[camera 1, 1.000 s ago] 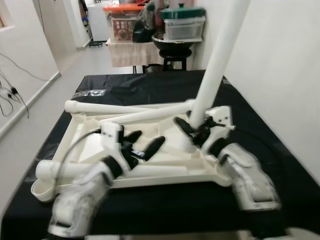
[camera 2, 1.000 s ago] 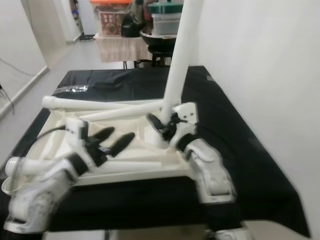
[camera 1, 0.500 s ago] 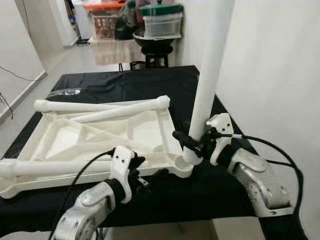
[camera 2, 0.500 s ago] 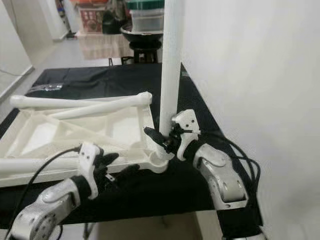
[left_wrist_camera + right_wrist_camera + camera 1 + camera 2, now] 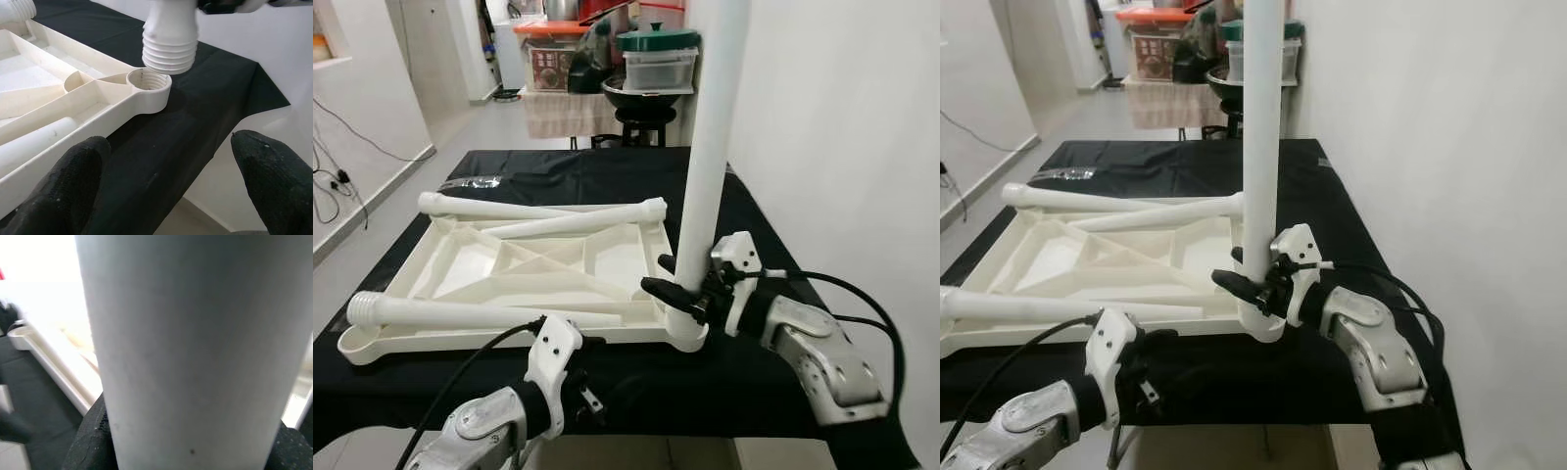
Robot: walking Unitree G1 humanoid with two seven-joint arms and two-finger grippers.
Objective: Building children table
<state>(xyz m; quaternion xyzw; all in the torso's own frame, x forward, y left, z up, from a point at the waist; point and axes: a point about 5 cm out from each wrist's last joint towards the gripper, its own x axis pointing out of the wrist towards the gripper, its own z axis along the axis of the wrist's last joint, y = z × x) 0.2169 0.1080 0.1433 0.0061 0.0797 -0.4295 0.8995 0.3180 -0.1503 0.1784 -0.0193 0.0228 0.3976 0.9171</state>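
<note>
No legible writing on any part; the label on the red-lidded box (image 5: 551, 67) far behind is too blurred to read. Right gripper (image 5: 683, 291) is clamped around an upright white table leg (image 5: 708, 157), whose top is cut off by the frame. In the left wrist view its threaded end (image 5: 169, 49) sits just above the corner socket (image 5: 149, 81), apart from it. The inverted white tabletop (image 5: 524, 274) lies on the black-covered table (image 5: 773, 255), with loose legs (image 5: 470, 313) across it. Left gripper (image 5: 171, 181) is spread wide and empty, above the table top, near its front edge.

right claw (image 5: 690, 289) clamped, left claw (image 5: 171, 191) spread
</note>
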